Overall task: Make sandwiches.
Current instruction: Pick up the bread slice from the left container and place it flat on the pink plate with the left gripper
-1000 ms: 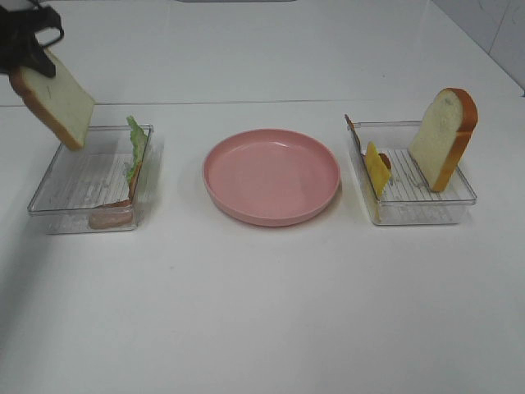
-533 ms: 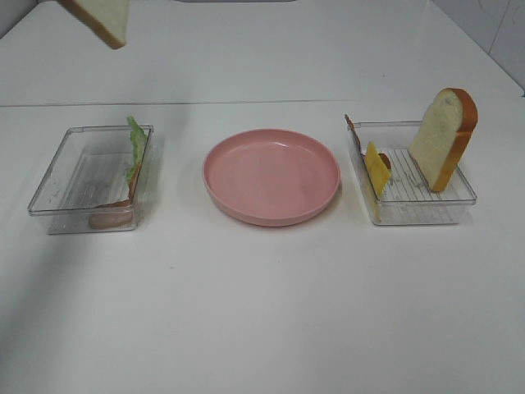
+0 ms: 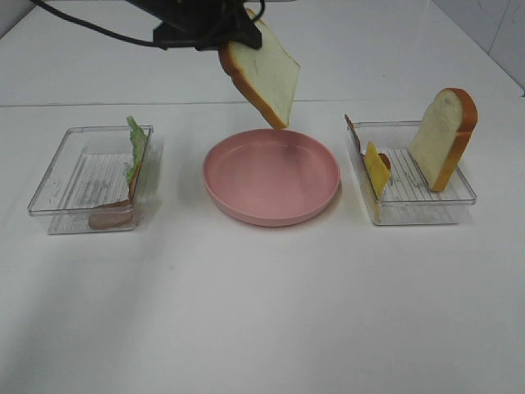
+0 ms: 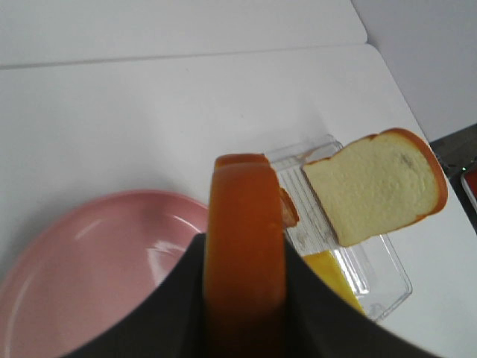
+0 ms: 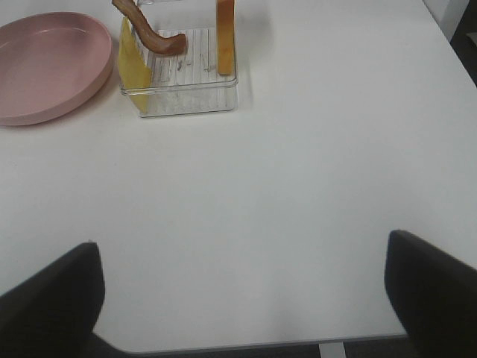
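Observation:
My left gripper (image 3: 225, 33) is shut on a white bread slice (image 3: 264, 72) with orange-brown crust and holds it tilted above the far edge of the pink plate (image 3: 271, 205). In the left wrist view the slice's crust (image 4: 242, 209) sits edge-on between the dark fingers (image 4: 179, 306). A second bread slice (image 3: 443, 138) leans upright in the right tray (image 3: 418, 215), with yellow cheese (image 3: 377, 168) and a bacon strip (image 3: 351, 127). Lettuce (image 3: 135, 148) and bacon (image 3: 111, 217) lie in the left tray (image 3: 57, 176). My right gripper (image 5: 242, 250) is open and empty over bare table.
The right wrist view shows the right tray (image 5: 186, 101) with cheese (image 5: 134, 63), bacon (image 5: 153, 37) and the bread edge-on (image 5: 225, 37), beside the plate (image 5: 45, 71). The white table's front edge runs under the right gripper.
The left gripper has carried the bread slice from above the left tray, up and then to the right, to above the plate's far edge. Nothing else has moved.

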Controlling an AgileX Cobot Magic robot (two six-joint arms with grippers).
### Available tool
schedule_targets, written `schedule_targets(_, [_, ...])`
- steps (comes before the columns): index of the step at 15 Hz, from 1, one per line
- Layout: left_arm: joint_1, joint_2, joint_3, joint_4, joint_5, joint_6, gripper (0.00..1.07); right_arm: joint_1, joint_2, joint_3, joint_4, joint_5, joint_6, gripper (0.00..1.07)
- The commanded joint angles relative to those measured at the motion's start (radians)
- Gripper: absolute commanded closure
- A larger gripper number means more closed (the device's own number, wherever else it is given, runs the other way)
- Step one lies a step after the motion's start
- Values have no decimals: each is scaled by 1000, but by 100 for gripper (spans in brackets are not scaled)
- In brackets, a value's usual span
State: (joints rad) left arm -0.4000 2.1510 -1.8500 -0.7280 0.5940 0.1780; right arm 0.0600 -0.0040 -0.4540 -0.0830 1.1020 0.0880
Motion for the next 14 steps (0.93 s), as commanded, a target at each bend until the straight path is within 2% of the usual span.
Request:
schedule_targets(1, [-13,49,-4,-68,-19,1,107,-3,-24,3,-3,-3,-6,9])
schedule_targets(2, [-13,81,-4,-124,-5,7,107,-3,-24,3,-3,-3,-6,9])
schedule_targets(3, [-13,117,-4,-187,11,59,107,-3,-24,3,-3,-3,-6,9])
schedule_targets(4, [-13,134,-4,-212,14,77,107,-3,-24,3,-3,-3,-6,9])
schedule_targets(7, [-13,182,-4,-279,-7,78,107,-3,-24,3,-2,-3,-6,9])
schedule_targets(9, [-13,197,-4,-285,0,70,107,-3,-24,3,-2,-3,-6,9])
schedule_targets(12, [-13,222,-4,-260,-3,-12,107,-3,-24,3,-2,-3,-6,9])
schedule_targets(14, [-13,235,-4,-248,0,-11,107,-3,-24,3,-2,-3,-6,9])
